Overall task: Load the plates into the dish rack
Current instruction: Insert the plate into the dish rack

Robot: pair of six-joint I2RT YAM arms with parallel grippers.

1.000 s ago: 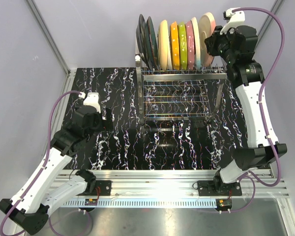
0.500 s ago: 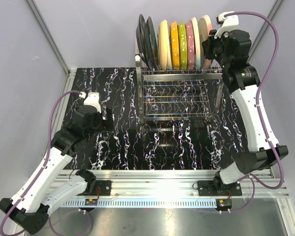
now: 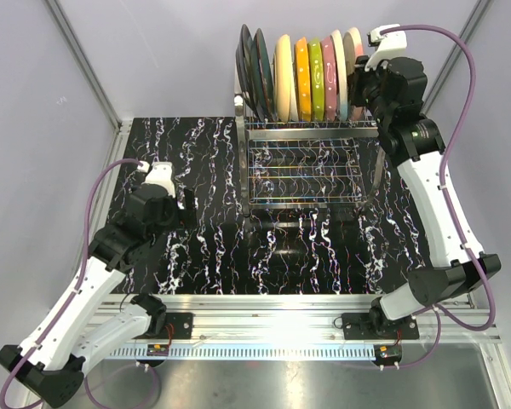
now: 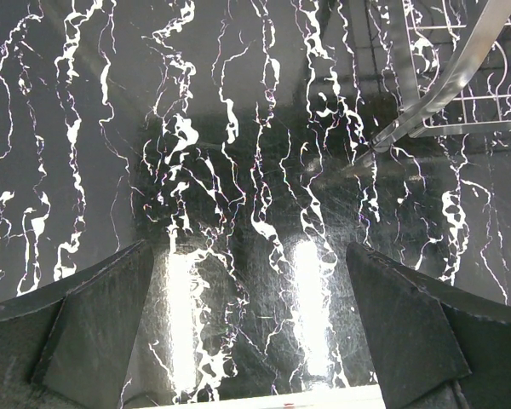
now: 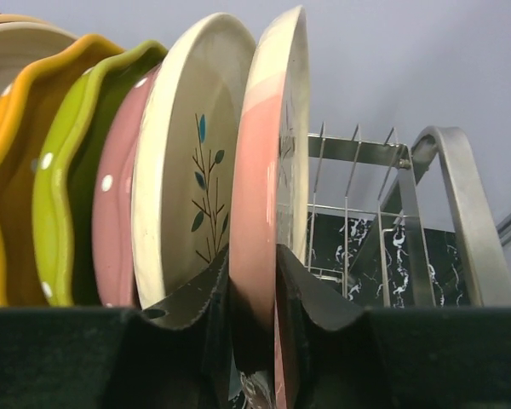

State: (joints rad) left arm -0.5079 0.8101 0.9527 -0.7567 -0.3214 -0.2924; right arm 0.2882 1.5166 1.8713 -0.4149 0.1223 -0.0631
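Several plates stand on edge in a row on the upper tier of the chrome dish rack (image 3: pixel 311 128): three dark ones (image 3: pixel 254 68), then cream, orange (image 3: pixel 302 81), green, pink and a cream sprig plate (image 5: pixel 183 170). The last plate (image 5: pixel 268 145), pink and cream, stands upright at the right end of the row (image 3: pixel 355 55). My right gripper (image 3: pixel 364 81) is shut on its rim, one finger on each face (image 5: pixel 254 256). My left gripper (image 3: pixel 187 209) hangs open over the bare tabletop (image 4: pixel 245 251), holding nothing.
The rack's thin tines (image 5: pixel 349 162) and tubular end loop (image 5: pixel 464 213) stand just right of the held plate. A rack leg (image 4: pixel 443 85) shows at the upper right of the left wrist view. The black marbled table (image 3: pixel 196 162) ends at metal rails on the left and near sides.
My right arm has swung left with the pink and cream plate, bringing it from a tilt to upright against the row. The left arm has not moved.
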